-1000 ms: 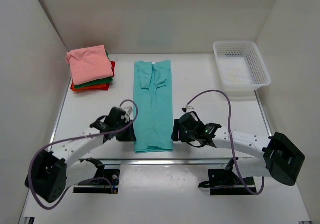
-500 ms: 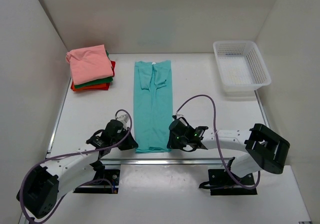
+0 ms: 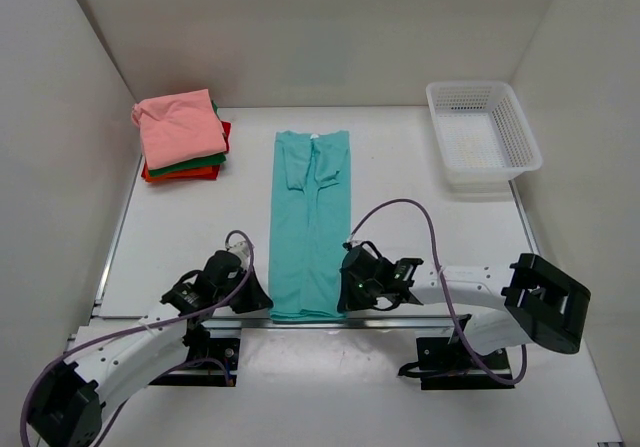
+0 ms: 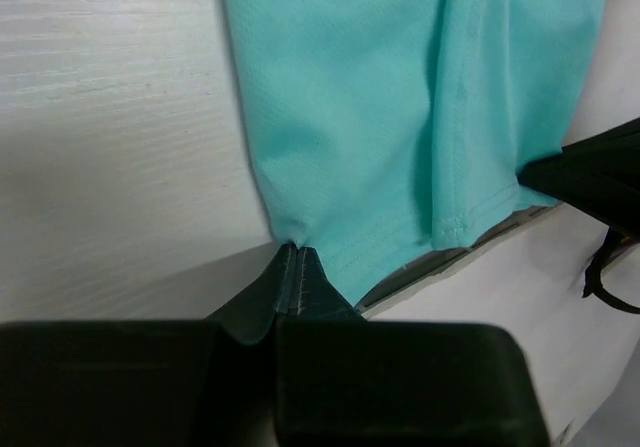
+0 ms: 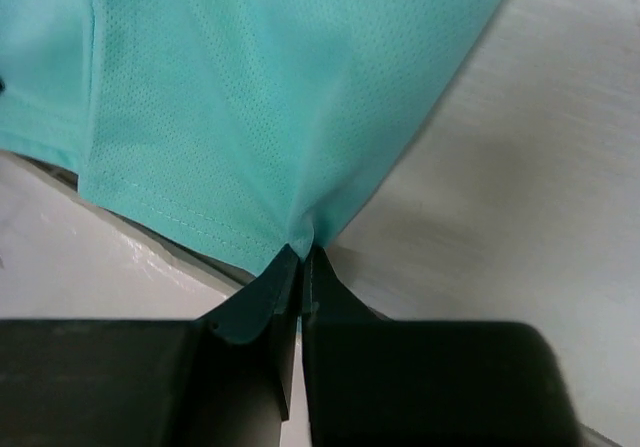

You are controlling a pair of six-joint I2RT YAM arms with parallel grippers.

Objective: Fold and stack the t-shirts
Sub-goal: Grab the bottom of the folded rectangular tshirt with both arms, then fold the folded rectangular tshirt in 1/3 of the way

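Observation:
A teal t-shirt (image 3: 310,222) lies lengthwise down the middle of the table, folded into a long narrow strip with its collar at the far end. Its near hem hangs slightly over the table's front edge. My left gripper (image 3: 262,304) is shut on the hem's left corner (image 4: 290,239). My right gripper (image 3: 346,297) is shut on the hem's right corner (image 5: 303,239). At the back left sits a stack of folded t-shirts (image 3: 182,133): salmon-pink on top, green below it, red-orange at the bottom.
A white mesh basket (image 3: 483,133) stands at the back right. White walls close in the table on the left, back and right. The metal front rail (image 3: 300,320) runs just under the shirt's hem, between the two arm bases.
Both grippers moved toward the near edge and shut on the hem corners. The teal shirt has been dragged a little toward me and slightly right.

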